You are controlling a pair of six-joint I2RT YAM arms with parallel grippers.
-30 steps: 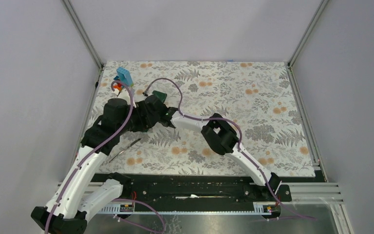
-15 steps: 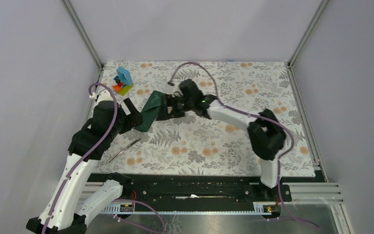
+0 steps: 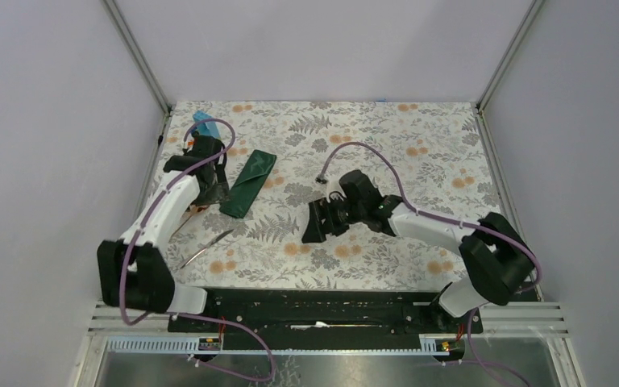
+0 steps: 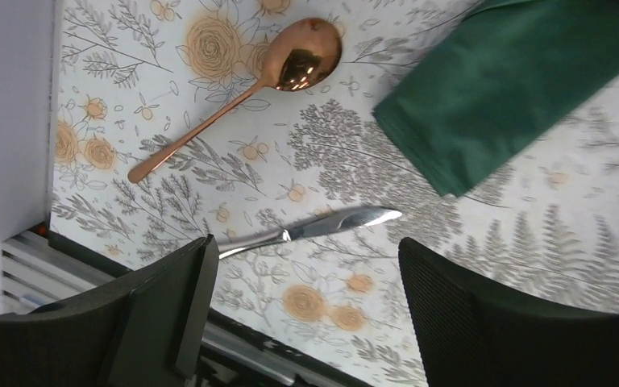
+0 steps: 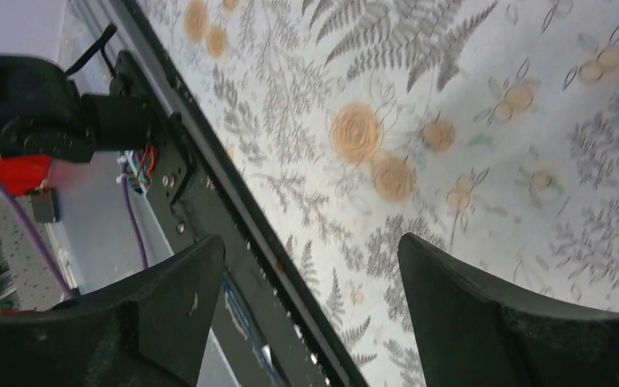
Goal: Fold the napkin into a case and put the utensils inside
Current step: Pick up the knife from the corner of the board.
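Green case [image 3: 248, 184] lies folded, upper left of the top view.
I see the left gripper [image 4: 306, 266] spread wide and empty, knife [image 4: 314, 228] and spoon [image 4: 242, 89] in its view; right gripper [image 5: 310, 250] likewise released over the floral covering [image 5: 483, 161].

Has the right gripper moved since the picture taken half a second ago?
Yes. The right gripper has left the green napkin and drawn back to the right, toward the near black rail, with its jaws open.

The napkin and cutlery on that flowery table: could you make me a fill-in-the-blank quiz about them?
The folded napkin is dark ___.
The copper-coloured utensil lying near it is a ___.
The silvery utensil with the blade is a ___.
The left gripper holds nothing, and its jaws are ___.
Missing words: green; spoon; knife; open.
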